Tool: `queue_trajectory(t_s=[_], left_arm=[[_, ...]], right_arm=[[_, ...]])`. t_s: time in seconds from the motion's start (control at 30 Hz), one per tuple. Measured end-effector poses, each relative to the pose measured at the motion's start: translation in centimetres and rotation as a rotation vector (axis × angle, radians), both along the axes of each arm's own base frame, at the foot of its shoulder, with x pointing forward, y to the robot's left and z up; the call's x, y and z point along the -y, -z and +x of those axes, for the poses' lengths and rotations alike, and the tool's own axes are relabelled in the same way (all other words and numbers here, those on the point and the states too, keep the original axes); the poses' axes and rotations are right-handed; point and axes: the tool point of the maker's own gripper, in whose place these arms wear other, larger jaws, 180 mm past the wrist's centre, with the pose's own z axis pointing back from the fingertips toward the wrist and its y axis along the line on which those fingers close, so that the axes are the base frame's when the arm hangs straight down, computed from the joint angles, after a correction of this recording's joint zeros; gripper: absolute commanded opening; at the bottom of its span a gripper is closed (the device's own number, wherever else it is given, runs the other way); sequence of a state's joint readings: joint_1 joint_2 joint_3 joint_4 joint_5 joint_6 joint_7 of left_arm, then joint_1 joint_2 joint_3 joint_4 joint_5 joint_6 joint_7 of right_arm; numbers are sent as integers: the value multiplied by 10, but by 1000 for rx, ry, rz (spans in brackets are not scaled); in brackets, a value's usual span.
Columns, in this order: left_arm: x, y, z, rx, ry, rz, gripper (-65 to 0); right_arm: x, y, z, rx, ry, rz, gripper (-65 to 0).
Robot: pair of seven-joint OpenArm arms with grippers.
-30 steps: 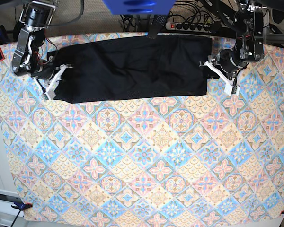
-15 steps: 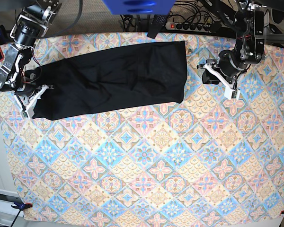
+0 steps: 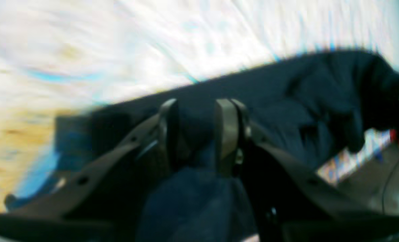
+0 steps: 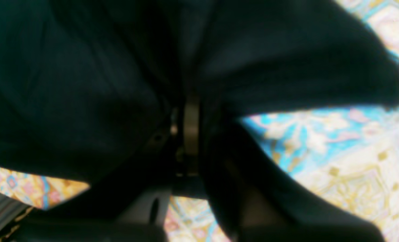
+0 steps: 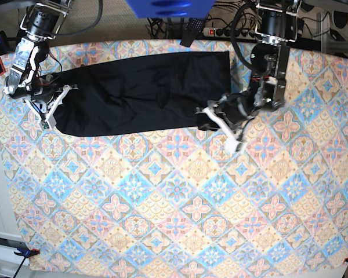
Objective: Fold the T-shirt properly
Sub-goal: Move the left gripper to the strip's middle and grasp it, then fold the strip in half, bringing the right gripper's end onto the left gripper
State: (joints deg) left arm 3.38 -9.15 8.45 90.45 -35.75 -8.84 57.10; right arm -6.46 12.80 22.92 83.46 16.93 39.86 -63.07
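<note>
The T-shirt (image 5: pixel 145 92) lies as a long black band across the upper part of the base view, on the patterned cloth (image 5: pixel 180 197). The right gripper (image 5: pixel 53 104), at upper left, is clamped tight on its end; the left gripper (image 5: pixel 220 119), at its lower right corner, has nothing between its part-closed fingers (image 3: pixel 224 131).

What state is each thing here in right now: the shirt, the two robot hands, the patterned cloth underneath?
T-shirt: folded into a long black band, lying flat, slightly wrinkled.
Right gripper: jaws shut on the T-shirt's end.
Left gripper: jaws partly apart at the T-shirt's other end, nothing between them.
Tablecloth: spread flat.
</note>
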Motion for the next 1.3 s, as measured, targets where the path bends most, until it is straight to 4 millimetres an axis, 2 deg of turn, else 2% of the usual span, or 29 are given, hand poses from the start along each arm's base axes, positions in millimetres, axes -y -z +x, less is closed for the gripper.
queue_trajectory(t_s=[0.1,0.23,0.33,0.4,0.5,0.63,0.73,0.8,0.87,0.93,1.07,1.2,1.3], left_arm=[[13,-6,4,18,37,-8,-480],[10,-10,22,50,36,26,-481],[10,-16,24,62,31,11,-481],[6,-25,16,85,52,12,-481],[1,-50,1,146,94,-2,-481],[10,-56,-29,120,231,24,-482],[14,-45,-41,94,278,50,-482],[16,-29,-48,54,305,76,-482],[15,-8,-44,11,335,133,-482],[24,6,-29,5,327,158,-482],[42,19,2,49,288,159,-482],[57,25,14,61,257,135,-482],[61,36,22,47,237,147,-482]], right_arm=[[0,-5,8,28,0,0,-648],[-3,-2,4,20,1,8,-648],[-2,-7,6,30,-6,-6,-648],[-2,-12,10,46,-10,-12,-648],[0,-14,9,32,-14,-26,-648],[-1,-15,8,33,-15,-26,-648],[-1,-15,8,32,-15,-25,-648],[-1,-15,8,33,-15,-26,-648],[-1,-15,8,33,-16,-25,-648],[-2,-14,8,29,-17,-25,-648],[-2,-15,9,35,-18,-26,-648],[-1,-17,9,39,-20,-30,-648],[-2,-17,9,40,-20,-30,-648]])
